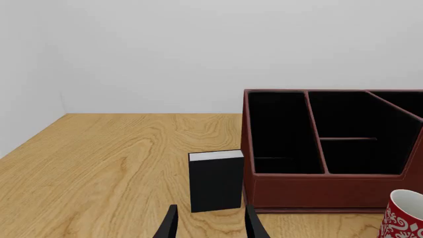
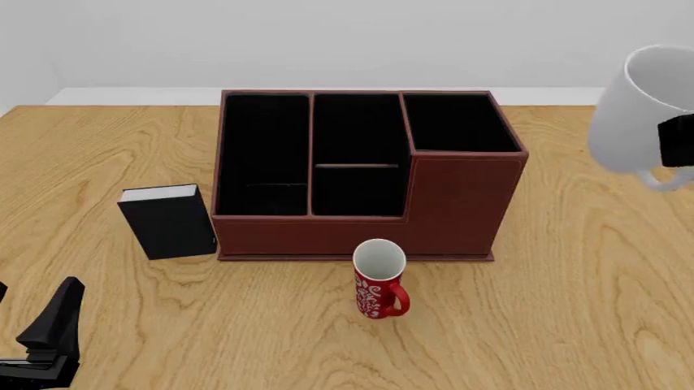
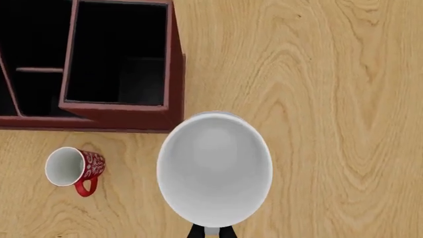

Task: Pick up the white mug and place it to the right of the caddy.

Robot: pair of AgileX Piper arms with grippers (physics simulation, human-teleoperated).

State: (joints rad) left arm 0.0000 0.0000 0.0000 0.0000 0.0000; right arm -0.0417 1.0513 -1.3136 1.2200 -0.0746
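Note:
The white mug (image 2: 635, 114) hangs in the air, tilted, well above the table at the far right, out past the caddy's right end. My right gripper (image 2: 678, 140) is shut on it at the handle side; in the right wrist view I look straight down into the white mug (image 3: 215, 168), with the right gripper (image 3: 211, 232) at its rim. The reddish-brown caddy (image 2: 369, 223) stands at the table's middle, with three black compartments. My left gripper (image 2: 49, 333) rests low at the front left, open and holding nothing, as the left wrist view confirms (image 1: 211, 223).
A red patterned mug (image 2: 379, 286) stands upright just in front of the caddy. A small black book-like box (image 2: 168, 221) stands against the caddy's left end. Bare wood lies to the right of the caddy (image 3: 119, 116). A white wall backs the table.

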